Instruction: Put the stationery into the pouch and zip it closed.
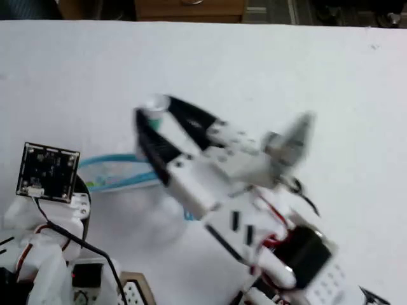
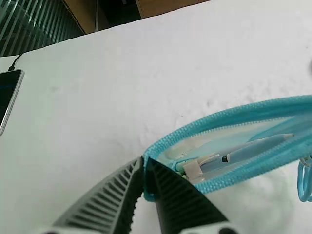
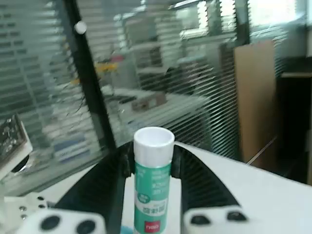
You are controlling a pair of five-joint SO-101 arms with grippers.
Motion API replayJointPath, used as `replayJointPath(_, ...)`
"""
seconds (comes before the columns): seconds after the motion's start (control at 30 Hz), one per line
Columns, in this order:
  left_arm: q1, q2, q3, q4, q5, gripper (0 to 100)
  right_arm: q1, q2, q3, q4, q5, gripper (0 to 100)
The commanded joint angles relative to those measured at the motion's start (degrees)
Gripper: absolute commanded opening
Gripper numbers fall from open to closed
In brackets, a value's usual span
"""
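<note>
The light blue pouch (image 2: 229, 119) lies open on the white table (image 2: 97, 97). Inside it lie a pale blue pen (image 2: 258, 146) and a small white item (image 2: 195, 169). My left gripper (image 2: 144, 163) is shut on the pouch's zipper edge at one end. In the high view the pouch (image 1: 117, 171) lies partly under the right arm. My right gripper (image 1: 151, 115) hangs above the table just past the pouch, shut on a glue stick (image 3: 152, 185) with a white cap and green label. The same glue stick (image 1: 154, 107) sits between the black fingers (image 1: 191, 114).
A phone (image 2: 7, 95) with a cable lies on the table off to one side in the left wrist view. A camera board (image 1: 48, 171) sits on the left arm at the front left. Wooden furniture (image 1: 191, 7) stands beyond the far table edge.
</note>
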Motion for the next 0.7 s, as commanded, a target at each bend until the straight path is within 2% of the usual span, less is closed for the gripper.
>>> replayJointPath(0.0, -0.3, 4.0, 0.6, 1.0, 1.5, 2, -4.7, 3.7, -2.5, -1.4, -0.3, 1.7)
replayJointPath(0.07, -0.3, 4.0, 0.6, 1.0, 1.9, 2, -6.5, 5.0, -1.8, -1.5, 0.0, 1.7)
replayJointPath(0.2, -0.3, 4.0, 0.6, 0.9, 2.0, 2, -7.3, 5.7, 2.5, -2.2, 5.5, 1.7)
replayJointPath(0.43, -0.3, 4.0, 0.6, 0.9, 1.9, 2, -7.1, 5.7, 13.2, -12.4, 13.5, 1.7)
replayJointPath(0.67, -0.3, 4.0, 0.6, 0.9, 1.8, 2, -2.6, 5.7, 18.0, -14.1, 15.3, 1.7)
